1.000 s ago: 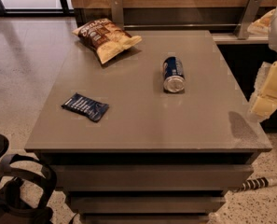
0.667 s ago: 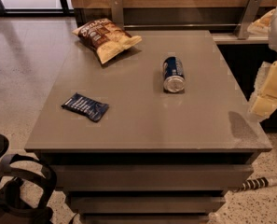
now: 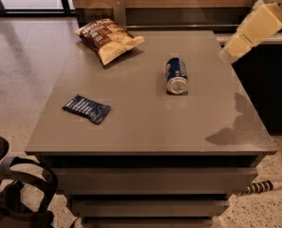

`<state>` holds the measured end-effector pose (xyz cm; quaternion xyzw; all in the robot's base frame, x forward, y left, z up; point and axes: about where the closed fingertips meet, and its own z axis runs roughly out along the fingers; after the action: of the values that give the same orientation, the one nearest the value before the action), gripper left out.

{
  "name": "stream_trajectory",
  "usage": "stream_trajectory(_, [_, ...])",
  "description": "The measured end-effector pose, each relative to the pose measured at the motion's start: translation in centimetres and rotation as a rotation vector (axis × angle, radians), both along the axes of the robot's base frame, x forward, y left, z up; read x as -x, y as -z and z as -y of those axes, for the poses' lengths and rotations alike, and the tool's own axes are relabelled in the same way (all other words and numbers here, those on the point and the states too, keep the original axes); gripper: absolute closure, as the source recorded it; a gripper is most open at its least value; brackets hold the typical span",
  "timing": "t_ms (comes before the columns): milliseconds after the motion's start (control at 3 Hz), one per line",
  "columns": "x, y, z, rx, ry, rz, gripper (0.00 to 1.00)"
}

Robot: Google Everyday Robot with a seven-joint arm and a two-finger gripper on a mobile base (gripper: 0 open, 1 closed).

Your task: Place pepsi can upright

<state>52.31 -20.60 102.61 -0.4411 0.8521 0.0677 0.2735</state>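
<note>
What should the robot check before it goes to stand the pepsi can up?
1. Pepsi can upright: not ok, it lies on its side on the table.
2. Can free to grab: ok, the chip bag and blue packet lie apart from it.
3. Gripper at the can: not ok, it hangs by the table's far right corner, apart from the can.
4. Room to stand the can: ok, bare tabletop around it.
</note>
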Motion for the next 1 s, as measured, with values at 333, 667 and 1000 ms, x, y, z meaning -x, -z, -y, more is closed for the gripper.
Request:
stream_trajectory(333, [-3.2, -0.9, -1.7, -0.075, 0.188, 0.009, 0.0])
stream_trajectory(667, [-4.4, 0.1, -2.5, -0.025, 0.322, -0.046, 0.0])
stream_trajectory(1000, [-4.7, 0.2, -2.8, -0.056, 0.41, -0.073, 0.0])
